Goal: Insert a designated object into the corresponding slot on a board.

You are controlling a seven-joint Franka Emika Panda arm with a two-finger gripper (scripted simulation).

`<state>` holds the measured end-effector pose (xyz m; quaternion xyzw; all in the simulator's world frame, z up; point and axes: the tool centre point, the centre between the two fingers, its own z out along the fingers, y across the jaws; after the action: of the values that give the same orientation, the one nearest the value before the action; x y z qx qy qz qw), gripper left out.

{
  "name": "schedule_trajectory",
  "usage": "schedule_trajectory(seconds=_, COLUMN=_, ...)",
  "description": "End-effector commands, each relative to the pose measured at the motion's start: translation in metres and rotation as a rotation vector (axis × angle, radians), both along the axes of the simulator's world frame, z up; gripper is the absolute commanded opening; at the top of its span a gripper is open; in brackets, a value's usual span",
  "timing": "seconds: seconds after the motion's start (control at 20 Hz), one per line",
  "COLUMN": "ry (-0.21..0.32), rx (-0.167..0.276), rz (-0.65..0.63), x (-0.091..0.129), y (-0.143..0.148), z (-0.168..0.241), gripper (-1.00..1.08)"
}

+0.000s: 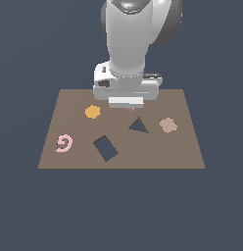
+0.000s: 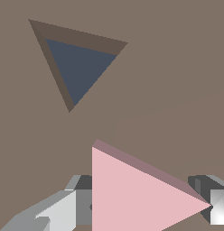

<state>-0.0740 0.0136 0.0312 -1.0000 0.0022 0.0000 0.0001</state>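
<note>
The pink triangle piece [image 2: 136, 194] lies flat between my gripper [image 2: 145, 205] fingers. One grey finger [image 2: 64, 210] meets its straight edge and the other finger [image 2: 217, 203] meets its tip, so the gripper looks shut on it. In the exterior view the hand hangs low over the brown board [image 1: 182, 147] near its far edge, and the gripper [image 1: 128, 106] hides nearly all of the triangle. The dark triangular slot [image 1: 138, 126] [image 2: 77, 67] is empty, a short way in front of the hand.
On the board are an orange hexagon [image 1: 93, 112], a pink spiral [image 1: 64, 143], a tan lobed piece [image 1: 168, 125] and a larger dark rectangular cut-out [image 1: 105, 148]. The arm's body rises above the board's far edge.
</note>
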Motion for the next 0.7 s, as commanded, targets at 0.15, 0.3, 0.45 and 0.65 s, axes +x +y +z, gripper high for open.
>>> schedule_trajectory(seconds=0.15, ry=-0.001, rx=0.000, rz=0.111, x=0.005, y=-0.004, z=0.001, gripper=-1.00)
schedule_trajectory(seconds=0.3, ry=-0.001, rx=0.000, rz=0.192, x=0.009, y=-0.007, z=0.001, gripper=-1.00)
schedule_trajectory(seconds=0.45, ry=-0.001, rx=0.000, rz=0.286, x=0.013, y=-0.010, z=0.001, gripper=-1.00)
schedule_trajectory(seconds=0.65, ry=-0.001, rx=-0.001, rz=0.434, x=0.021, y=-0.013, z=0.002, gripper=-1.00)
